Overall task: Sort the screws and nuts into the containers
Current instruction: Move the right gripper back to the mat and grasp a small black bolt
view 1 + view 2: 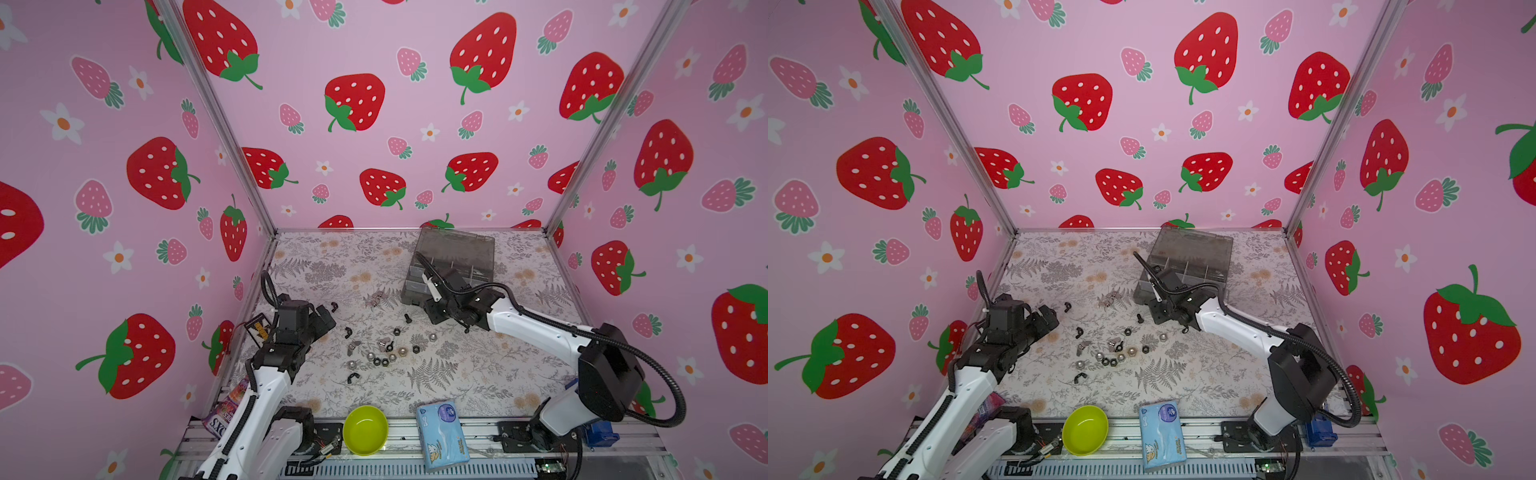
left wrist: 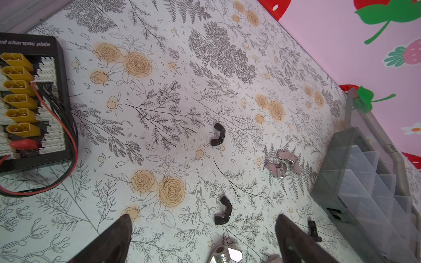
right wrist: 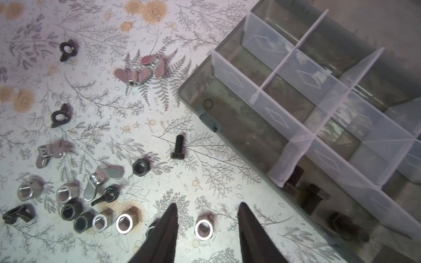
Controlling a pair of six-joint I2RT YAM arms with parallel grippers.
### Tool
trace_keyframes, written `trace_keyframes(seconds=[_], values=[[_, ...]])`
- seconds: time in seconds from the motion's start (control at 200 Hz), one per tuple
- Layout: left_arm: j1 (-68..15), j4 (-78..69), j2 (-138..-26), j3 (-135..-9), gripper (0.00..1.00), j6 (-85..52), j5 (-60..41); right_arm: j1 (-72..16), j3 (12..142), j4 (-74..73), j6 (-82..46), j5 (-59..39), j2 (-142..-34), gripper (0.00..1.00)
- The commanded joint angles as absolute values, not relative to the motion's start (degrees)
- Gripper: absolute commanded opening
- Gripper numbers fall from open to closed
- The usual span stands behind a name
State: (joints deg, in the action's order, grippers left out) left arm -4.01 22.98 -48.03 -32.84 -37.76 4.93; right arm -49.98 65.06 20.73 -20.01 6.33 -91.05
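Risk: silver nut (image 3: 204,227) below parted, empty jaws of right gripper (image 3: 207,203) may skid if pinched off-centre; left gripper (image 2: 202,215) jaws wide, empty

Lime bowl (image 1: 365,430) near blue tissue pack (image 1: 442,434); black charging plate (image 2: 29,102) at left

black board (image 2: 34,43) printed "charging plate"; purple packet (image 1: 224,409), lettering partly hidden

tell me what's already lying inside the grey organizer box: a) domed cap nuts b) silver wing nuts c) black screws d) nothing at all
c: the right wrist view shows black screws in a compartment at the edge of the organizer box, while the silver wing nuts lie outside it on the table.
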Motion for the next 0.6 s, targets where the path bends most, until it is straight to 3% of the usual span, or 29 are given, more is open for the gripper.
trace_keyframes(seconds=[0.0,0.595], values=[[-4.04,23.38,-48.22,-34.45,0.99,-38.04,5.65,-52.35,67.17,21.37,-21.79,7.38,-94.57,0.46],[-4.04,22.91,-48.60,-33.90,0.99,-37.88,6.15,-55.85,77.54,23.20,-21.45,9.51,-111.36,0.50]])
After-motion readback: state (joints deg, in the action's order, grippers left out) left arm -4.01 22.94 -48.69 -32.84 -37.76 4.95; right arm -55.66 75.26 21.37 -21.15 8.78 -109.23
